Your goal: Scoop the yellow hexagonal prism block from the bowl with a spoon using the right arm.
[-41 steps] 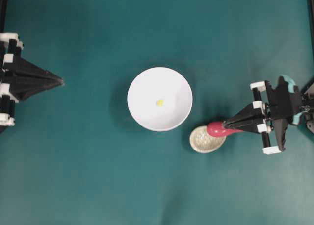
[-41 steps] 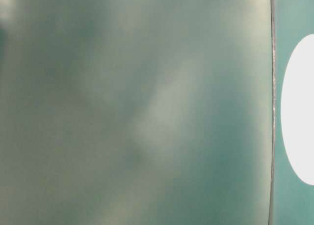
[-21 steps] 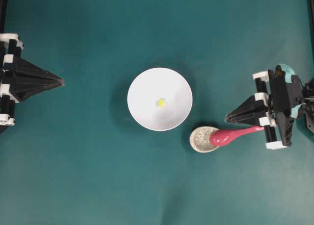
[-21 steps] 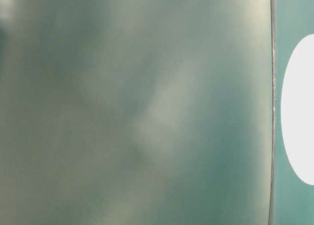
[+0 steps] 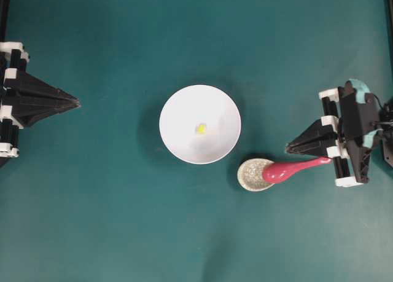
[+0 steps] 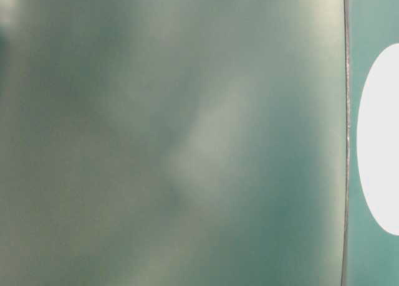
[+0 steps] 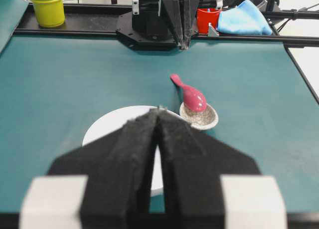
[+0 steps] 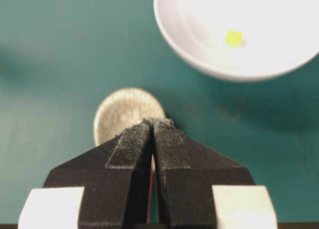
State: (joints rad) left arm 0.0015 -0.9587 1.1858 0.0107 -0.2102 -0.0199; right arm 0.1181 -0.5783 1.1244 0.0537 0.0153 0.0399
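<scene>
The white bowl (image 5: 200,124) stands mid-table with the tiny yellow hexagonal prism block (image 5: 201,128) lying near its centre; the right wrist view shows the block (image 8: 234,38) too. The pink-red spoon (image 5: 296,168) lies with its scoop on a speckled rest and its handle pointing at the right arm. My right gripper (image 5: 288,150) is shut just beside and above the spoon, with nothing between its fingers; a red sliver of spoon shows below its jaws. Far to the left, my left gripper (image 5: 78,101) is shut and holds nothing.
The speckled beige rest (image 5: 252,176) sits right of the bowl's lower edge. Stacked yellow and blue cups (image 7: 48,7), a red container (image 7: 206,19) and a blue cloth (image 7: 244,19) lie beyond the table's far rail. The table-level view is a blur.
My right gripper has risen off the spoon. The spoon now shows whole, its scoop slightly lower on the rest. The left arm has not moved.
</scene>
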